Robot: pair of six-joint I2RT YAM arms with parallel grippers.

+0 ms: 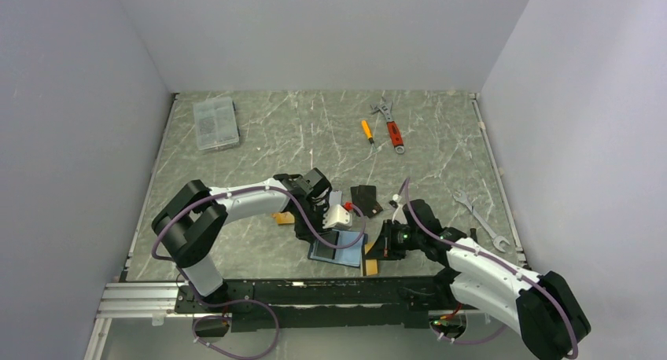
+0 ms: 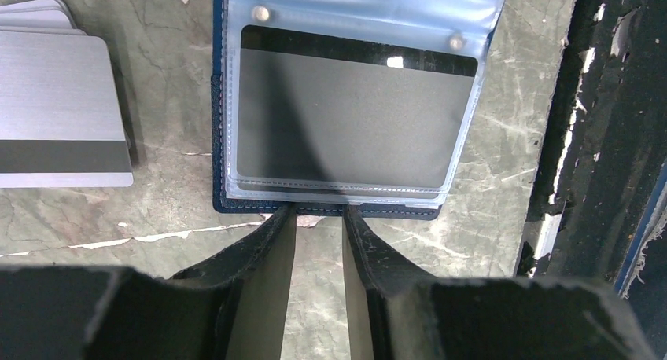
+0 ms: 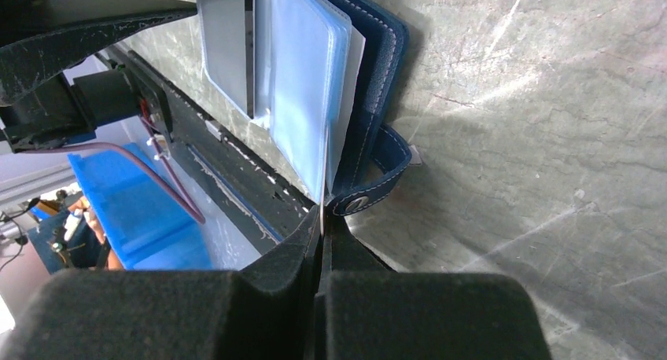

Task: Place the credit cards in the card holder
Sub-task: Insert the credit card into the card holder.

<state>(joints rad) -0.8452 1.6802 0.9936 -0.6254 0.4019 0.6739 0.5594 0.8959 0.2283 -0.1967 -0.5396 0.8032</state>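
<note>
Left hand [image 2: 318, 218], fingers slightly spread and empty, sits at the edge of the open card holder [image 2: 409, 209] on the tabletop [image 2: 157, 211], a grey card [image 2: 346, 116] in its sleeve [image 2: 354, 14]. Right hand [image 3: 322, 222] pinches a gold card; nudge the card squarely home.

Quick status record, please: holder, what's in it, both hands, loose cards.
holder: lying open
sleeve: clear, uppermost
card: dark with a stripe, inside the sleeve
left hand: open, tips at the holder's near edge, nothing held
right hand: shut, pinching a gold card
grey cards: stacked beside the holder, apart from it
black cards: on the far side of the holder
</note>
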